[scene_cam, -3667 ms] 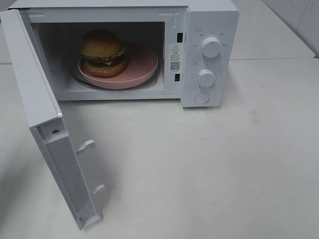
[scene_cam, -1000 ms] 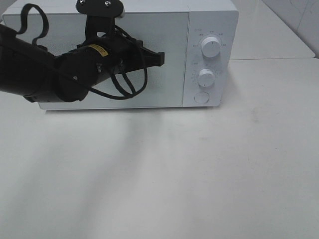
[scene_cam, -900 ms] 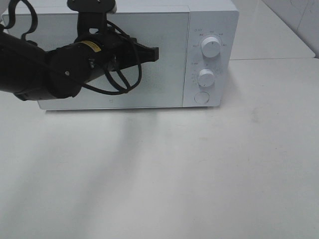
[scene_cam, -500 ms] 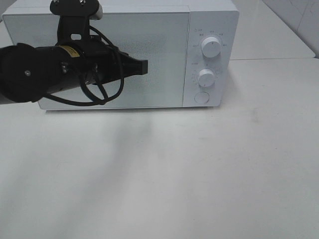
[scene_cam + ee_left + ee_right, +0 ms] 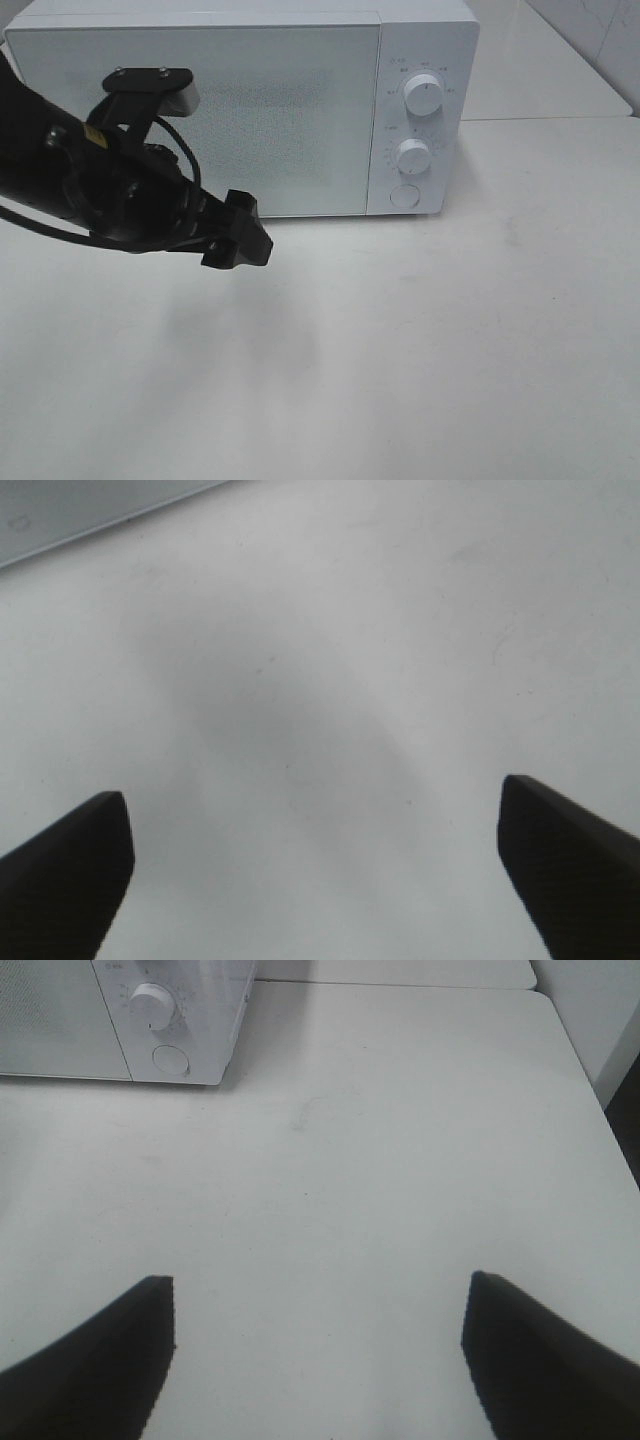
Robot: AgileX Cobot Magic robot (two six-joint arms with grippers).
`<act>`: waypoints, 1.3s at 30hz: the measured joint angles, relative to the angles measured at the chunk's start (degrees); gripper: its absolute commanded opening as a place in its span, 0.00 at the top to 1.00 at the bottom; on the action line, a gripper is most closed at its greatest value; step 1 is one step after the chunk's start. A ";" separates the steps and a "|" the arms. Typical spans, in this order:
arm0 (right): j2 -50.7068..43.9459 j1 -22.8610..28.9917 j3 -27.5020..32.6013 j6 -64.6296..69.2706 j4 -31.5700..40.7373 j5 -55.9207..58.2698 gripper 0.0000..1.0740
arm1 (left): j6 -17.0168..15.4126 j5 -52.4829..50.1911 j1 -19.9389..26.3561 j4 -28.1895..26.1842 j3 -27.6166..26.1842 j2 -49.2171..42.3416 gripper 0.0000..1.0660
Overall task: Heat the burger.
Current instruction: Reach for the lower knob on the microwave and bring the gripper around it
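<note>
The left arm [image 5: 80, 180] is bulky and matte black, with a small yellow label [image 5: 97, 138], a thin black cable [image 5: 182, 148] and a screw-dotted bracket [image 5: 145, 78]. The left gripper [image 5: 310, 790] and right gripper [image 5: 318, 1278] have blunt black wedge fingers.

The microwave [image 5: 425, 40] door [image 5: 290, 110] is shut and opaque; whether the burger is inside cannot be told. The left arm [image 5: 90, 180] covers the door's lower left and runs off frame. Lettering by the knobs [image 5: 423, 95] is unreadably small.
</note>
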 measured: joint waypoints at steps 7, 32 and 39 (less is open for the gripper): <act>0.00 0.00 0.00 0.00 0.00 0.00 0.29 | -0.06 8.71 3.95 2.58 0.00 -5.61 0.05; 0.00 0.00 0.00 0.00 0.00 0.00 0.29 | -9.00 44.29 32.14 16.73 0.00 -23.09 0.05; 0.00 0.00 0.00 0.00 0.00 0.00 0.29 | -9.45 46.98 33.00 17.42 2.52 -29.51 0.05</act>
